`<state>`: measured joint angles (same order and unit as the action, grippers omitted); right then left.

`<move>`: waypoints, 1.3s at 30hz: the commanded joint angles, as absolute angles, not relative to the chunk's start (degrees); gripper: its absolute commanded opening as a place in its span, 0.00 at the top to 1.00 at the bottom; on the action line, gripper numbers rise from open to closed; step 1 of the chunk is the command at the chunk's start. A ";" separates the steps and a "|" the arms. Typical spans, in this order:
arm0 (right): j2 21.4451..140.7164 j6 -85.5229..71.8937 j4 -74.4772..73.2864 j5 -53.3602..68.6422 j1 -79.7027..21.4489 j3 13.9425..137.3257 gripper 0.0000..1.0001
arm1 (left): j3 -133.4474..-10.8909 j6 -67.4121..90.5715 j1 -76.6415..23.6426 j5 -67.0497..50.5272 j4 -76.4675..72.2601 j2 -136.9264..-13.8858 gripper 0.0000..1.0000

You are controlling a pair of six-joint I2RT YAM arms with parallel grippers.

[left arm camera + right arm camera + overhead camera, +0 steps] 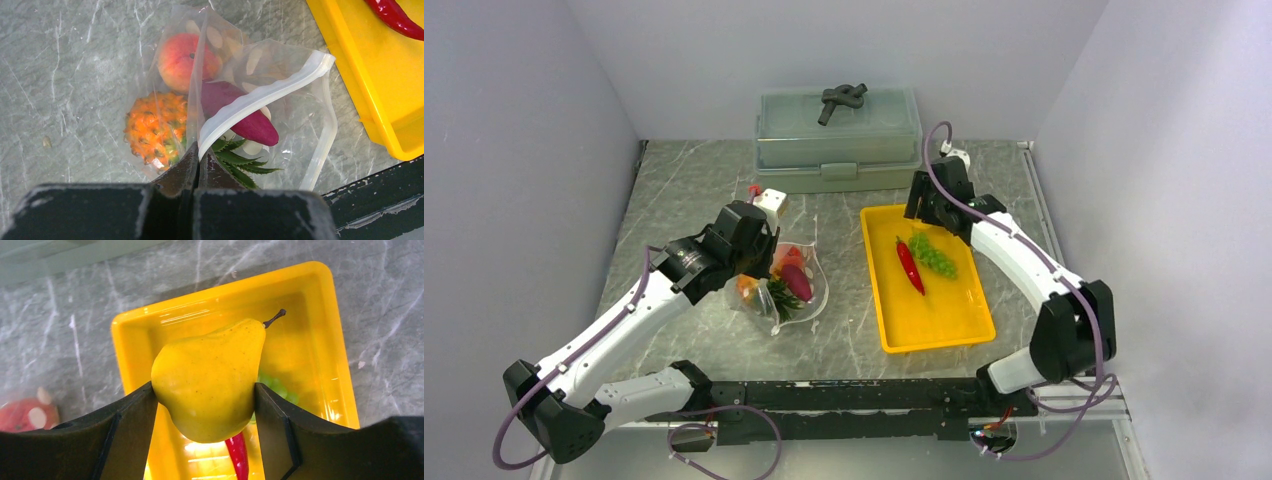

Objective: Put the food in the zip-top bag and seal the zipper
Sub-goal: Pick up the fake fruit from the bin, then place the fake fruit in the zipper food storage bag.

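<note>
Left pincer [198, 155] pinches the bag's zipper [260, 97]; right pincer [205, 400] grips a yellow pear [210, 375] over the tray [944, 325].
Grey marbled desk [684, 190], with plain pale walls on three sides and a black rail [844, 395] along its near edge. The zip-top bag [300, 125] sits mid-desk, just left of the yellow tray, mouth open. In it are the peach [182, 60], pineapple [155, 127] and eggplant [245, 117]. The left pincer is pressed together on the whitish strip. The right pincer's fingers are spread wide around the pear, above the tray's far edge. The red chili [909, 265] and green grapes [934, 255] lie side by side in the tray. A grey-green lidded box [839, 135] stands at the desk's far edge with a dark object [842, 100] on its lid.
</note>
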<state>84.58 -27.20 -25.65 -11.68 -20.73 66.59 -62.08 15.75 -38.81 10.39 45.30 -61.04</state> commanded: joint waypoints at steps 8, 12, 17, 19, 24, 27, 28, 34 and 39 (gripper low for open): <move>73.41 -25.85 -26.52 -13.07 -31.39 65.19 0.57 | -62.50 15.12 -38.65 10.58 44.82 -61.42 1.00; 69.75 -25.76 -25.97 -12.26 -34.20 64.16 0.57 | -62.47 15.24 -38.60 10.69 44.91 -61.52 1.00; 65.14 -25.83 -23.56 -9.79 -37.38 61.88 0.58 | -62.65 15.29 -38.60 10.93 45.03 -61.70 1.00; 63.23 -25.36 -22.94 -9.56 -39.00 61.26 0.58 | -62.60 15.29 -38.61 10.99 45.13 -61.54 1.00; 58.39 -24.37 -20.91 -6.04 -41.85 59.46 0.58 | -62.54 15.33 -38.65 10.88 45.00 -61.56 1.00; 55.66 -23.94 -19.57 -3.73 -43.05 58.38 0.58 | -62.71 15.38 -38.66 10.75 45.33 -61.86 1.00; 55.07 -23.79 -19.25 -2.88 -43.41 58.18 0.58 | -62.70 15.38 -38.59 10.68 45.35 -62.01 1.00; 52.28 -22.82 -17.54 -0.26 -45.58 56.11 0.59 | -62.73 15.38 -38.67 10.81 45.32 -61.88 1.00; 51.05 -21.54 -15.83 6.04 -46.89 54.37 0.60 | -62.73 15.38 -38.63 10.75 45.37 -62.24 1.00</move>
